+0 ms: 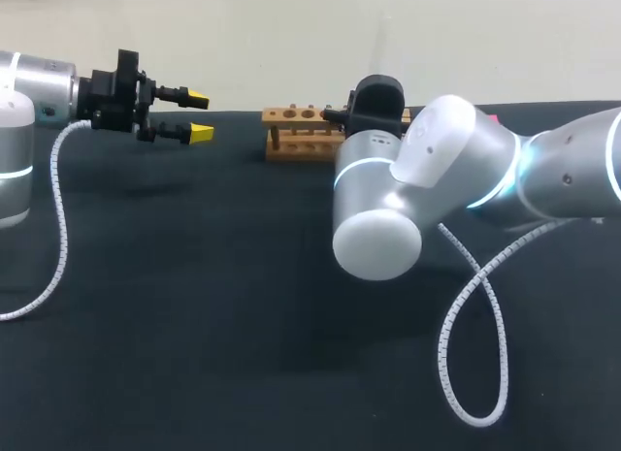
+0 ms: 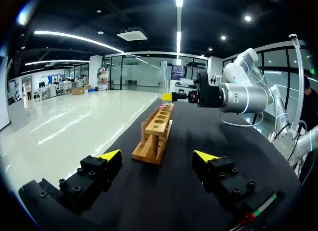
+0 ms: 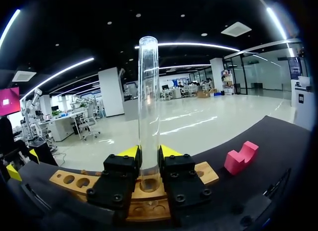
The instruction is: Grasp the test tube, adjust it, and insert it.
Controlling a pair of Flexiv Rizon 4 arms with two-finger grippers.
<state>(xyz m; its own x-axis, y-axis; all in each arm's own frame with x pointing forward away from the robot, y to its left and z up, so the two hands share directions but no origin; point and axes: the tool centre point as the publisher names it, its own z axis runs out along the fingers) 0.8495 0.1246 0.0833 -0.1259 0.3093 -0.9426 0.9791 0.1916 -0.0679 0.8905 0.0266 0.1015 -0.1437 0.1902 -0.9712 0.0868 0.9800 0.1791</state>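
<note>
head view: left gripper (image 1: 200, 116) above black table (image 1: 194, 325), fingers wide, holding nothing – light brown wooden rack with round holes (image 1: 296, 131) near far edge.
left wrist view: rack ahead of wide fingers.
right wrist view: right gripper (image 3: 149, 159) pinches clear glass test tube (image 3: 148, 92) – upright, bottom end at rack hole; pink block (image 3: 241, 157) beside rack.

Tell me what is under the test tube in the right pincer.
Under the test tube is the wooden rack, one hole right below its end. The right pincer flanks that end, so whether it has entered the hole cannot be seen.
</note>
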